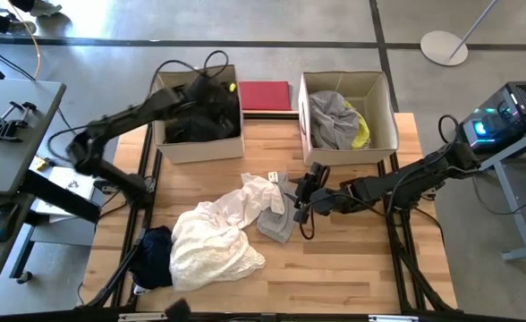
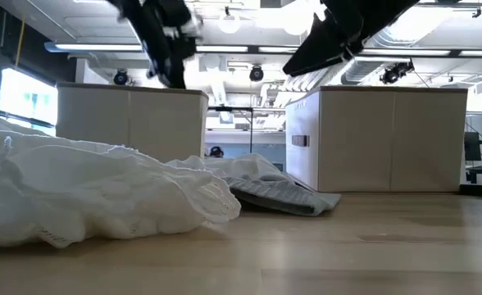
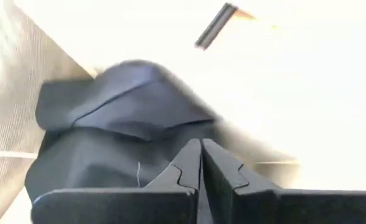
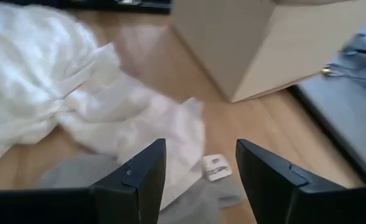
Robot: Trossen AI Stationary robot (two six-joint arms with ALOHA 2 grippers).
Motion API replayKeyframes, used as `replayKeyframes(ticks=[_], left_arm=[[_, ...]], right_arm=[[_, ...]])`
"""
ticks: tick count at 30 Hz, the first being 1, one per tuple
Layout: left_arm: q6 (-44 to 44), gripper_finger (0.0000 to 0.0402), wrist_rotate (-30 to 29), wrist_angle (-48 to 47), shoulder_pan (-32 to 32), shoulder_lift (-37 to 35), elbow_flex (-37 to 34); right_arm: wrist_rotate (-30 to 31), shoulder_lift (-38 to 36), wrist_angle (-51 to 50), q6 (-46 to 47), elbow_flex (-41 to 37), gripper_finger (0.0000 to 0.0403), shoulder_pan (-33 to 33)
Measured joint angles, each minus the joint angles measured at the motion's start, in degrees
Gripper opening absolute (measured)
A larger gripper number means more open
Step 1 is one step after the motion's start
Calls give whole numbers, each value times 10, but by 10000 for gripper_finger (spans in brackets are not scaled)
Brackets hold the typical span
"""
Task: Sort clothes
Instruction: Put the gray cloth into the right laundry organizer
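A: What sits at the back of the wooden worktop (image 1: 352,268)?

B: Two beige cardboard boxes. The left box (image 1: 200,146) and the right box (image 1: 384,121) stand apart, open at the top, and a flat dark-red rectangle (image 1: 265,96) lies between them at the far edge.

A: And off the worktop?

B: To the left, a grey side desk (image 1: 12,134) with a black clamp (image 1: 4,121) on it. To the right, a dark computer case (image 1: 509,112) glowing teal. On the floor behind, a round white stand base (image 1: 445,46).

A: Beyond, at worktop height?

B: Ceiling lights (image 2: 225,24) above both box fronts.
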Motion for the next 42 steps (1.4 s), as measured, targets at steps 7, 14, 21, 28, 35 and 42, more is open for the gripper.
replayKeyframes(ticks=[7, 14, 21, 28, 35, 42], left_arm=[[-54, 1, -60, 36, -121, -126, -65], [-126, 0, -102, 98, -253, -226, -190], [-202, 0, -162, 112, -356, -272, -272], [-224, 0, -202, 173, -399, -274, -329], [-222, 0, -205, 201, -411, -273, -356], [-210, 0, -205, 212, -412, -273, -373]], right_arm=[[-85, 1, 176, -46, -104, 181, 0], [-170, 33, 334, -116, -132, 201, -38], [-329, 117, 206, -33, -75, 268, -81], [-187, 199, 164, 56, -77, 279, -45], [-151, 258, 117, 163, -70, 256, -14], [-162, 227, 32, 215, -71, 85, 29]])
